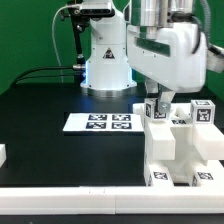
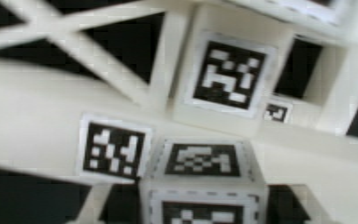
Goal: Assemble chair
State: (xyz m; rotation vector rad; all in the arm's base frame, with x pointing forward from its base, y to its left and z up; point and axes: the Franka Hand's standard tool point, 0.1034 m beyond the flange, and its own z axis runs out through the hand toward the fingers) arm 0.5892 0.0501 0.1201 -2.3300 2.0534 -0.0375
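Observation:
The chair's white tagged parts (image 1: 185, 150) stand clustered at the exterior view's lower right, with one tagged block (image 1: 203, 113) sticking up at the far right. My gripper (image 1: 160, 110) has come down on the cluster's far-left top, its fingers on either side of a small tagged white post (image 1: 158, 103). In the wrist view that post (image 2: 202, 190) fills the space between the jaws of my gripper (image 2: 202, 212). Beyond it lie a long white part with tags (image 2: 114, 145), an upright tagged piece (image 2: 229, 70) and crossed white bars (image 2: 78, 40). The fingertips themselves are hidden.
The marker board (image 1: 100, 122) lies flat on the black table to the exterior view's left of the parts. A small white piece (image 1: 3, 155) shows at that view's left edge. The arm's base (image 1: 105, 60) stands at the back, before a green backdrop.

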